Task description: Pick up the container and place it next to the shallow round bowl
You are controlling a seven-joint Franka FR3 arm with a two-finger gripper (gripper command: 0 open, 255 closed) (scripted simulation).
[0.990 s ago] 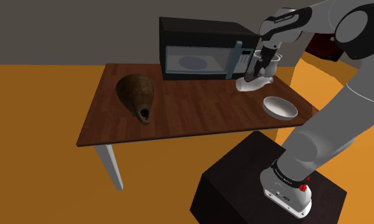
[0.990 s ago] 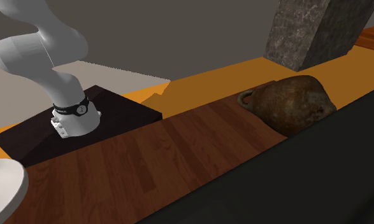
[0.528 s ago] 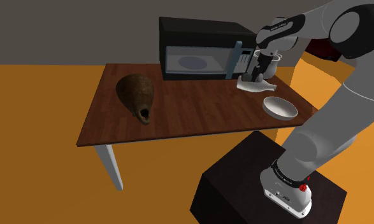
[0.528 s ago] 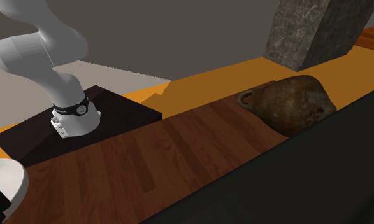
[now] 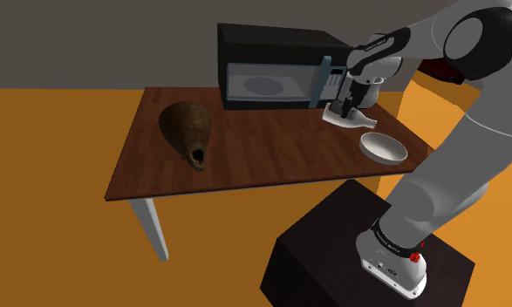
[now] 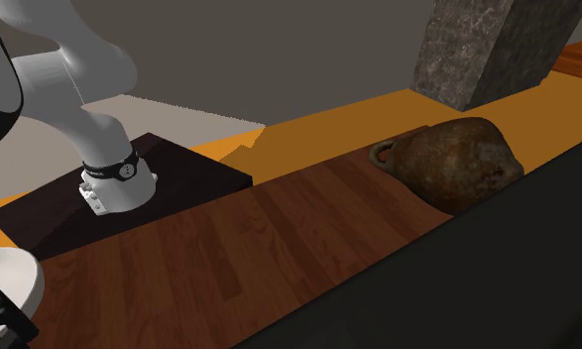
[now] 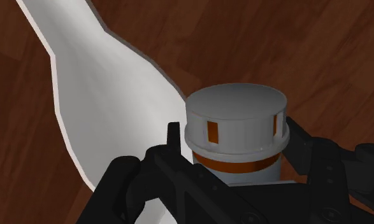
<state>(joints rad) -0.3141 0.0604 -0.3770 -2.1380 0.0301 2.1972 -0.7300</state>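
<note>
Wooden table (image 5: 245,148); hand (image 7: 232,133) clasps grey-capped container (image 7: 236,108); shallow white bowl (image 5: 384,147) near it

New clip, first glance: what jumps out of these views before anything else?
The black gripper clasps a white container with a grey, orange-banded cap, low over the wooden table at its right end in the shoulder view, before the black microwave. Close by, toward the stand, sits the shallow white bowl. Toward that view's left, a big brown jug lies on its side.
</note>
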